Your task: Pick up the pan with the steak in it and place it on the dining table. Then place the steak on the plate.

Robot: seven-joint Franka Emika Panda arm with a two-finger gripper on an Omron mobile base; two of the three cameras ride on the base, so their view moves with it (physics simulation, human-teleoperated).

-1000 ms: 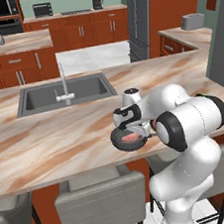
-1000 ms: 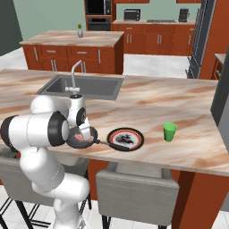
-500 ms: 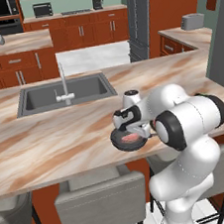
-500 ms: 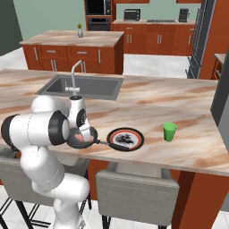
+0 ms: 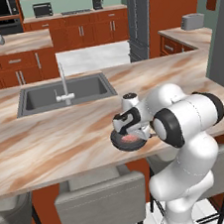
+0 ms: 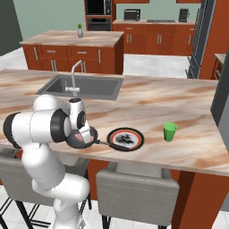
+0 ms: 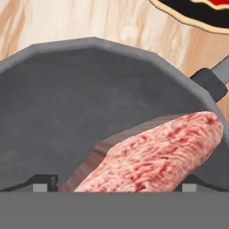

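Note:
The dark grey pan sits near the front edge of the marble dining table. Its thin handle points toward the plate, which lies just beside the pan. The pinkish-red steak lies in the pan. My gripper points down into the pan, open. One finger tip stands on each side of the steak, very close to it.
A green cup stands on the table beyond the plate. A sink with a faucet is set into the table behind the pan. Grey stools line the near edge. Red-brown cabinets stand at the back.

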